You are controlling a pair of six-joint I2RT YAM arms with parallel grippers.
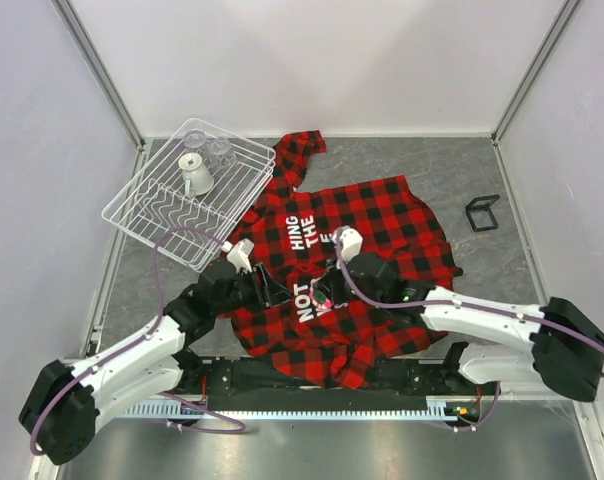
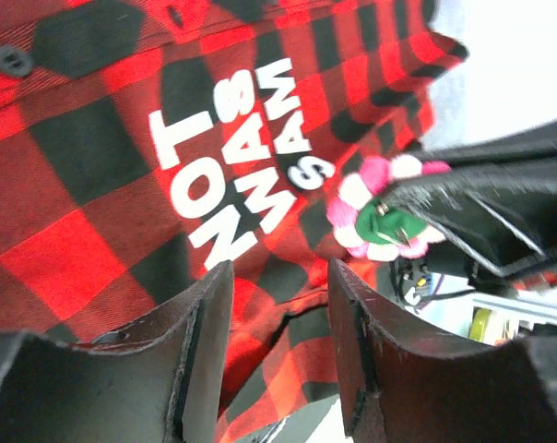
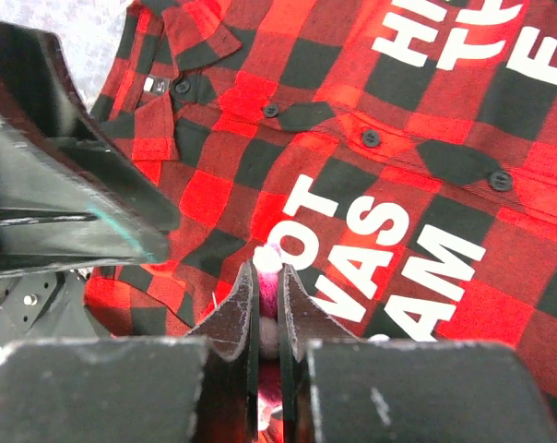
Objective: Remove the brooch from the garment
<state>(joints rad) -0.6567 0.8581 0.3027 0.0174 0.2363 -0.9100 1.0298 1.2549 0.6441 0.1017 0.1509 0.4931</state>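
I read the right hand [image 3: 267,270] as closed narrow on the brooch [image 2: 380,221], with pink petals pinched between its fingers. The brooch sits just beside the white lettering on the garment [image 1: 362,215], which lies spread on the table [image 1: 432,160]. The left hand [image 2: 278,275] stands wide and holds nothing, over the plaid near the brooch.

White walls [image 1: 332,60], grey mottled table [image 1: 432,160], aluminium corner posts [image 1: 100,72].
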